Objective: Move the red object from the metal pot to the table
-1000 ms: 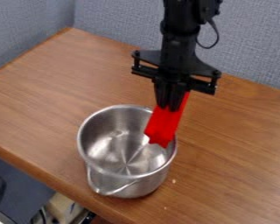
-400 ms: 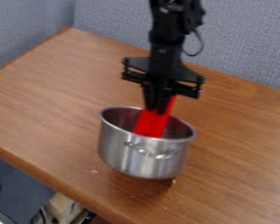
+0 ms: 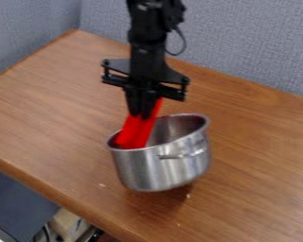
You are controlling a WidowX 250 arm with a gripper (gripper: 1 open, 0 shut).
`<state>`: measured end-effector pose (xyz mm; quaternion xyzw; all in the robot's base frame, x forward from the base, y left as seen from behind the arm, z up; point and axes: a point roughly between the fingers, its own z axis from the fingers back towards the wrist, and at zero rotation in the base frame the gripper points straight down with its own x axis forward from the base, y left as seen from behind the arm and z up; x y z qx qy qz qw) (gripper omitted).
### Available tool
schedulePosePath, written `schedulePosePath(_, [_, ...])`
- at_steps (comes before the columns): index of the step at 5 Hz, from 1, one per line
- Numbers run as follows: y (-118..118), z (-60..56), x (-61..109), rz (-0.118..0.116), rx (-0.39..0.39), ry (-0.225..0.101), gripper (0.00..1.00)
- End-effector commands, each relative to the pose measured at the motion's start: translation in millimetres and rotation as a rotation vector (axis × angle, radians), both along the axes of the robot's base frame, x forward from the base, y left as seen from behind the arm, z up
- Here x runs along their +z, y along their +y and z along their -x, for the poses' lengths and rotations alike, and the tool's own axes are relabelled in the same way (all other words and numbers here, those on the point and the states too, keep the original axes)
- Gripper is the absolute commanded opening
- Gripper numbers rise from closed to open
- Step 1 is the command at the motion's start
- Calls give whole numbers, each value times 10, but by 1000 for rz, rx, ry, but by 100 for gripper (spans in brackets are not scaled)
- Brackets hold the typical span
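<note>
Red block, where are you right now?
The red block is in the camera view, dipping into the metal pot's left side, below the end effector.

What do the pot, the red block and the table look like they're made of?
The metal pot looks like polished steel, going by its silvery shine and soft reflections. The red object could be plastic or painted wood: its colour is bright and even, which settles neither. The table appears to be wood or a wood-look laminate, brown with streaky grain.
</note>
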<state>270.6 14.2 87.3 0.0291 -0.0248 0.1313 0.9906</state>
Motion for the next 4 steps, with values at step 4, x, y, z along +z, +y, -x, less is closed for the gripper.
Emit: schedulePosePath(4, [-83, 7, 311, 42, 4, -81, 0])
